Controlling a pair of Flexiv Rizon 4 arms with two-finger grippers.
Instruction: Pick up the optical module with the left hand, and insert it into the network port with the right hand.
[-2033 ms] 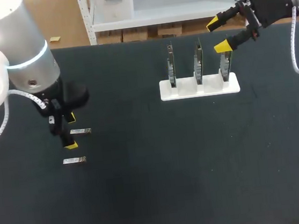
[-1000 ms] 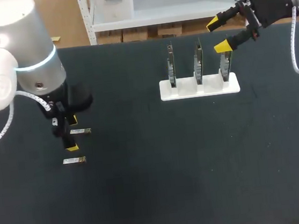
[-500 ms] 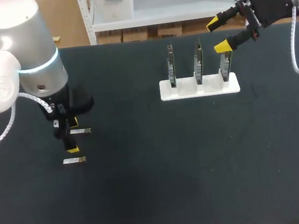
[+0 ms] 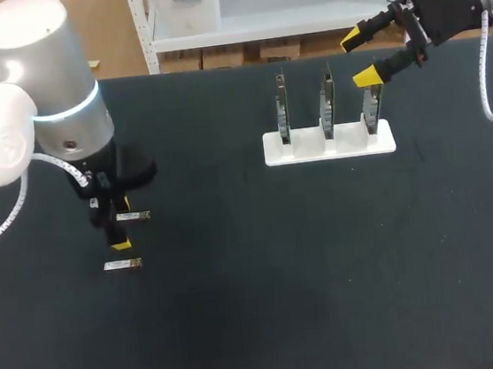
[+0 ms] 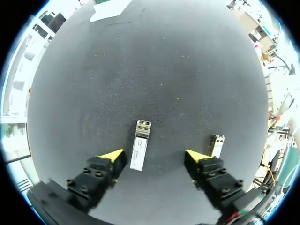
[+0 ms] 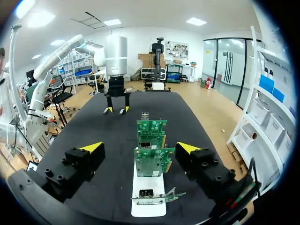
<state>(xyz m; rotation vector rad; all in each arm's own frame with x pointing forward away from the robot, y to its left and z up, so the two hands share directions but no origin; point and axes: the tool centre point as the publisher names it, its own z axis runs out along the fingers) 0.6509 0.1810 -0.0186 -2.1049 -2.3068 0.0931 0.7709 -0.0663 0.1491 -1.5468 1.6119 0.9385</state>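
Note:
Two small silver optical modules lie on the black table at the left. The farther module (image 4: 133, 216) (image 5: 139, 151) lies between the fingers of my left gripper (image 4: 119, 222) (image 5: 153, 158), which is open and low over it. It sits nearer one yellow tip, and neither tip touches it. The other module (image 4: 122, 264) (image 5: 215, 145) lies just outside the opposite finger. My right gripper (image 4: 359, 59) (image 6: 140, 147) hangs open and empty above the network cards (image 4: 326, 104) (image 6: 151, 154).
Three green cards stand upright in a white holder (image 4: 330, 150) (image 6: 149, 199) at the back right of the table. The black mat (image 4: 310, 275) stretches bare across the middle and front.
My left arm has come down slightly and settled around the farther module. The right arm has not moved.

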